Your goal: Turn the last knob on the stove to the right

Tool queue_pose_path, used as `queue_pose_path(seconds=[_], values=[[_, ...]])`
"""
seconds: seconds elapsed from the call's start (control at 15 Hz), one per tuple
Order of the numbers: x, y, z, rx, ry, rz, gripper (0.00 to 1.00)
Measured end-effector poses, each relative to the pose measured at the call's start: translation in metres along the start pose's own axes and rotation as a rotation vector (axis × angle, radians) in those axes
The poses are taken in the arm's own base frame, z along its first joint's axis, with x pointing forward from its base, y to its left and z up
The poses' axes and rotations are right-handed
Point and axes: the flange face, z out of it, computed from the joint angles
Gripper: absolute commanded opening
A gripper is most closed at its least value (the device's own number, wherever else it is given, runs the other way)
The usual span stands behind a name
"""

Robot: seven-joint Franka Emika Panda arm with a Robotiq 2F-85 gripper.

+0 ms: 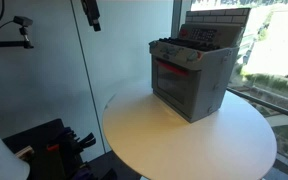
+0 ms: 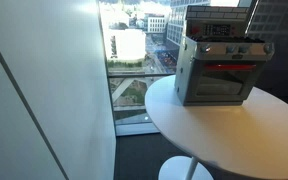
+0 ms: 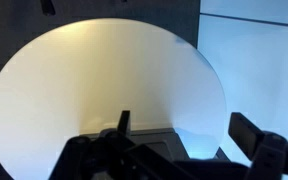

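Note:
The stove point(image 1: 192, 78) is a small grey toy oven with a red-trimmed window door and a brick-patterned back panel. It stands at the far edge of a round white table point(image 1: 184, 140), and shows in both exterior views point(image 2: 219, 68). A row of tiny knobs point(image 1: 174, 50) runs along its front top edge point(image 2: 229, 50). My gripper point(image 1: 89, 12) hangs high above the table's side, well away from the stove. In the wrist view its two dark fingers point(image 3: 184, 128) are spread apart with part of the stove and table point(image 3: 104, 80) between them.
Floor-to-ceiling windows point(image 2: 134, 50) stand right behind the table and stove. A camera on an arm point(image 1: 22, 22) sticks out by the wall. Dark equipment point(image 1: 54, 145) sits on the floor beside the table. The table rests on a single pedestal point(image 2: 184, 170).

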Motion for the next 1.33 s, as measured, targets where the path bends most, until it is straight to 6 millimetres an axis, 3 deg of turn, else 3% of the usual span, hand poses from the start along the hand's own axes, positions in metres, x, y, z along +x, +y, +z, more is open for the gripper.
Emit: queue_pose_path(seconds=[0.67,0.93,1.33], values=[[0.005,0.004,-0.002,-0.009,0.019,0.008,1.00],[0.024,0.012,-0.008,-0.021,0.058,0.041,1.00],[0.073,0.029,-0.019,-0.087,0.131,0.109,1.00]])
